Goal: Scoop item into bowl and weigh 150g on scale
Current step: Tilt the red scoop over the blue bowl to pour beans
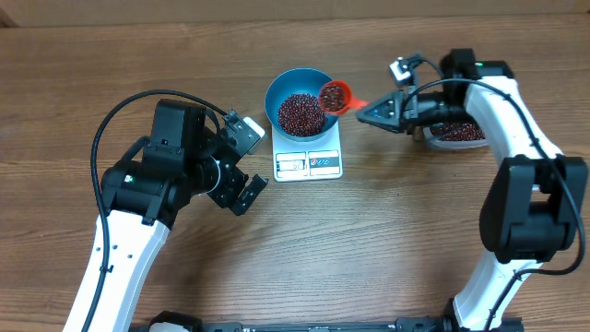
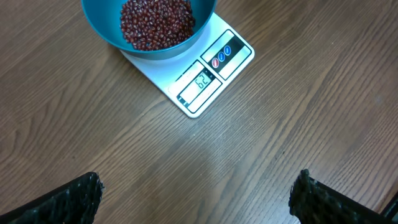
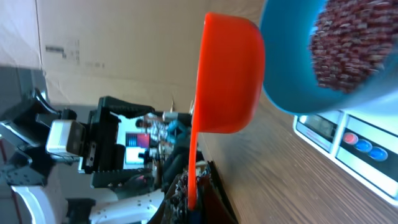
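The blue bowl stands on the white scale and holds a heap of dark red beans. My right gripper is shut on the handle of a red scoop, which carries beans and hangs tilted over the bowl's right rim. In the right wrist view the scoop sits side-on against the bowl, the gripper clamping its thin handle. My left gripper is open left of the scale. In the left wrist view it frames bare wood, below the scale and bowl.
A clear tub of beans sits under the right arm at the far right. Wood tabletop lies all round the scale. The scale's display faces the front edge.
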